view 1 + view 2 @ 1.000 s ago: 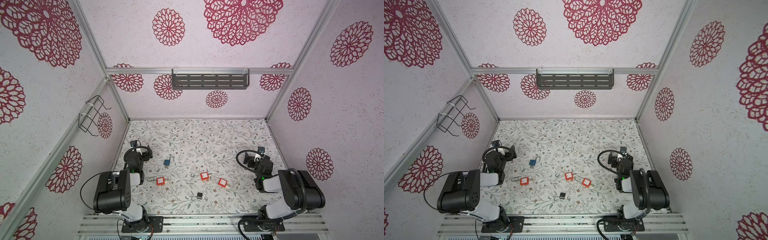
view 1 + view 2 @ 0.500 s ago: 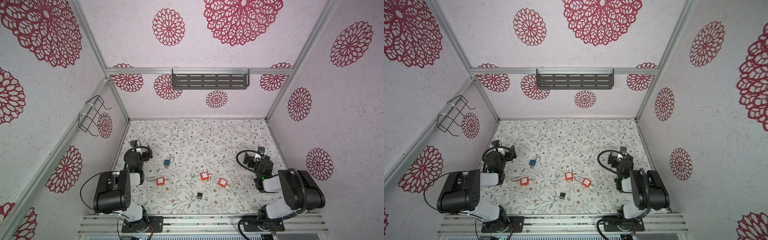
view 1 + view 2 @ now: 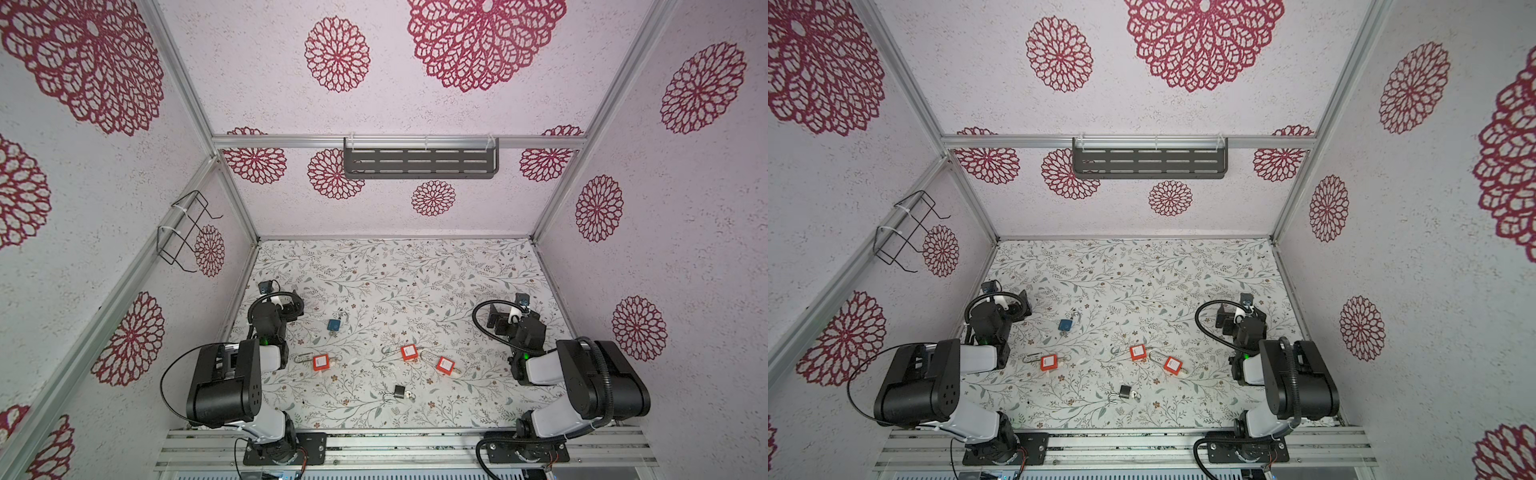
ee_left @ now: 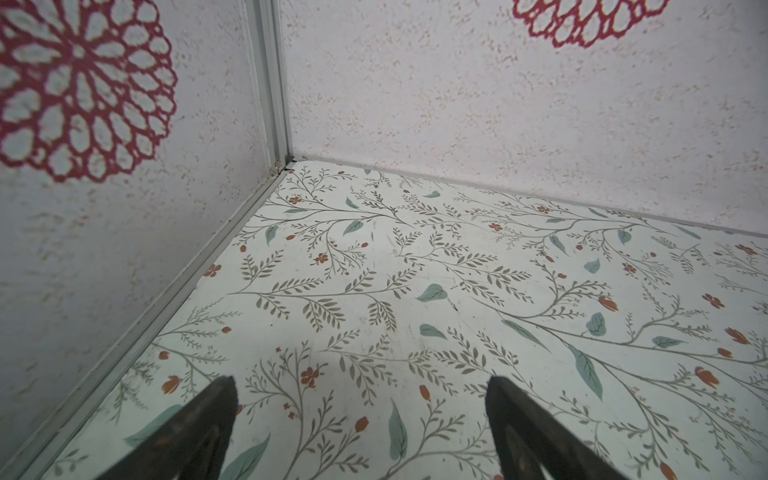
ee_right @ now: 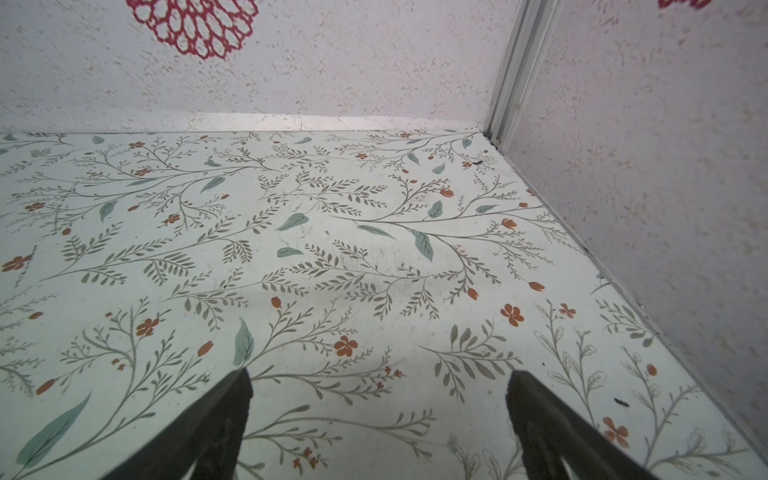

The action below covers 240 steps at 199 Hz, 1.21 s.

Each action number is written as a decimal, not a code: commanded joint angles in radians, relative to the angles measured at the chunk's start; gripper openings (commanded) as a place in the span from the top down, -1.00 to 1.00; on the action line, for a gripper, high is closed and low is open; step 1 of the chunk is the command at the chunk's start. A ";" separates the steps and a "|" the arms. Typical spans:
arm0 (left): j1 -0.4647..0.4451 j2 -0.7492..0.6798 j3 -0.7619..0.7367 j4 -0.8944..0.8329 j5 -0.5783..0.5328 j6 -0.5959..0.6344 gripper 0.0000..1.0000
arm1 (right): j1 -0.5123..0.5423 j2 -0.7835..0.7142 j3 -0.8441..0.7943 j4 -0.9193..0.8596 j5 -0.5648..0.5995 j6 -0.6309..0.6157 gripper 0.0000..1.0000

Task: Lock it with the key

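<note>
While both arms sit folded at the table's sides, the left gripper (image 4: 359, 386) and right gripper (image 5: 380, 378) each show fingers spread wide over the bare floral table (image 3: 415, 282), holding nothing. Between them, in both top views, lie a blue padlock (image 3: 333, 324), three red padlocks (image 3: 321, 362) in a loose row, and a small black padlock (image 3: 399, 390) nearest the front rail (image 3: 415, 440); any key is too small to make out.

No text can be read.
White labels are seen on the left red padlock (image 3: 321, 362), middle red padlock (image 3: 409, 353) and right red padlock (image 3: 444, 365), all beyond the black padlock (image 3: 399, 390); print too small to be read.
</note>
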 commanded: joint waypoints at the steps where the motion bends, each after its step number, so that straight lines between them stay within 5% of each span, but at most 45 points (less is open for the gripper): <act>1: -0.005 -0.016 -0.007 0.038 -0.033 -0.014 -0.95 | -0.003 -0.027 0.012 0.047 0.041 0.030 -0.98; 31: -0.006 -0.092 -0.005 -0.021 -0.030 -0.008 -0.95 | -0.003 -0.154 0.015 -0.061 0.020 0.026 -0.98; 61: -0.018 -0.302 0.055 -0.314 -0.070 -0.054 -0.95 | 0.000 -0.370 0.132 -0.456 -0.026 0.061 -0.98; 87: -0.041 -0.473 0.164 -0.666 0.073 -0.128 -0.95 | 0.039 -0.497 0.262 -0.804 -0.262 0.022 -0.96; 123: -0.149 -0.588 0.301 -0.987 0.208 -0.192 -0.95 | 0.234 -0.579 0.412 -1.193 -0.363 -0.127 -0.93; 166: -0.261 -0.587 0.354 -1.061 0.224 -0.228 -0.95 | 0.419 -0.525 0.518 -1.547 -0.307 -0.366 -0.87; 193: -0.299 -0.552 0.362 -1.032 0.238 -0.222 -0.95 | 0.458 -0.461 0.608 -1.744 -0.263 -0.412 -0.83; 240: -0.399 -0.488 0.394 -1.028 0.201 -0.178 -0.95 | 0.483 -0.415 0.608 -1.795 -0.349 -0.442 -0.76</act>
